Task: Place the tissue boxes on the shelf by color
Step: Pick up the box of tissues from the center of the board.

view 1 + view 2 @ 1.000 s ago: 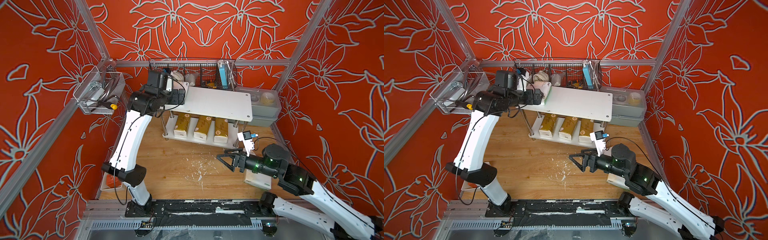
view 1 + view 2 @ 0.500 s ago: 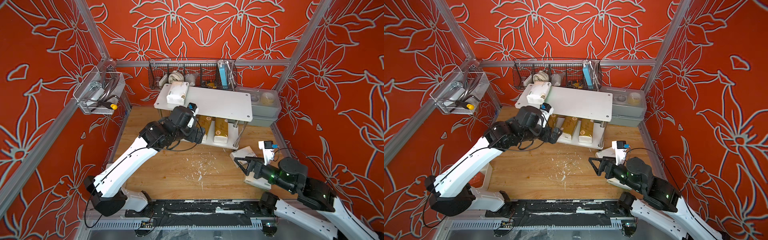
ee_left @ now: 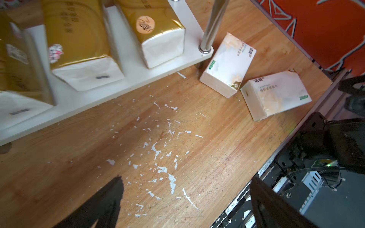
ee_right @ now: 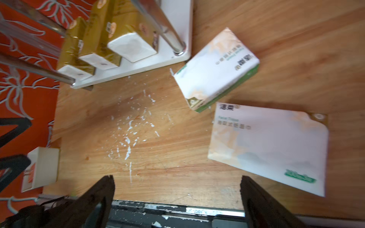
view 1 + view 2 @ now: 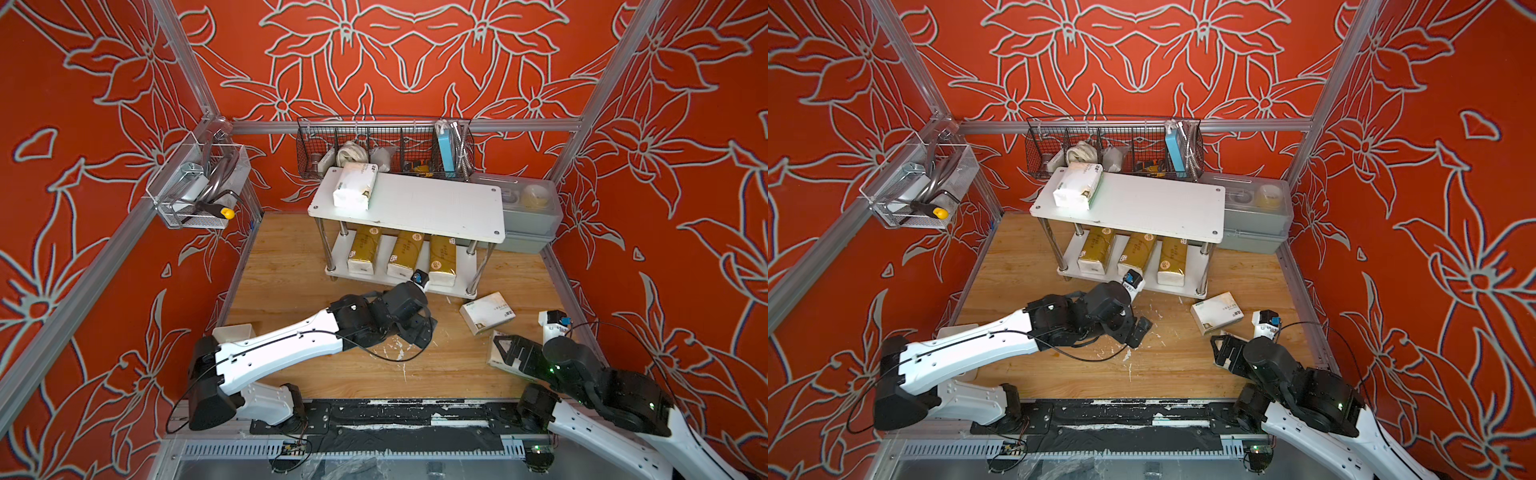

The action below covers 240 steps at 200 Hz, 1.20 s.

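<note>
Just ahead of my right gripper (image 4: 176, 179), jaws spread wide and empty, lies a white tissue box (image 4: 268, 146); my left gripper (image 3: 186, 178), gaping empty too, hangs farther from it.

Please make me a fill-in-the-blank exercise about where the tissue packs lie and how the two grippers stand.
1. The lower board of the shelf holds ___ gold tissue packs.
2. One white pack lies on the ___ board.
3. ___ white packs lie on the wooden floor.
4. The left gripper and the right gripper are both ___.

Missing words: three; top; two; open.
</note>
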Tool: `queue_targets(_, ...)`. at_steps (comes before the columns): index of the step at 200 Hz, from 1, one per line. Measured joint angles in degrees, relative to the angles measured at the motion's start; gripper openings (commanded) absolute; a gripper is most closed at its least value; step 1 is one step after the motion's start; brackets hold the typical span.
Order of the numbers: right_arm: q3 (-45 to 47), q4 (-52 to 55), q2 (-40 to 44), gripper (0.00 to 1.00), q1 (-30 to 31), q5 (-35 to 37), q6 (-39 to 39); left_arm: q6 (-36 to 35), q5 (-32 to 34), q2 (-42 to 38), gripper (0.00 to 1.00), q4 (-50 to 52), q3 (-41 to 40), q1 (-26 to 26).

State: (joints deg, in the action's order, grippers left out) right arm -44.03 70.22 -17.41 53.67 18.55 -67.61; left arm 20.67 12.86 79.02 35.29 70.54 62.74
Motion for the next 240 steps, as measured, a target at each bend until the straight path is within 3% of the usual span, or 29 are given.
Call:
queue_targets(47, 0.6, 5.3, -3.9, 0.99, 0.0, 2.0, -3.0, 0.4, -0.9, 8.9, 0.99, -4.9, -0.1, 2.6)
queue_targets(116, 0.6, 3.8, -21.3, 0.99, -1.3, 2.3, 1.7, 2.3, 1.5, 7.6, 0.99, -5.1, -1.8, 2.6)
queue_targets(180, 0.6, -3.3, -30.6, 0.99, -20.2, -3.4, 12.9, 4.7, 2.4, -2.3, 0.99, -4.5, -10.0, -0.1)
queue_targets(240, 0.6, -6.6, -36.1, 0.99, -32.5, -5.8, 15.3, 6.4, 1.3, -8.6, 0.99, -5.8, -14.6, -1.6)
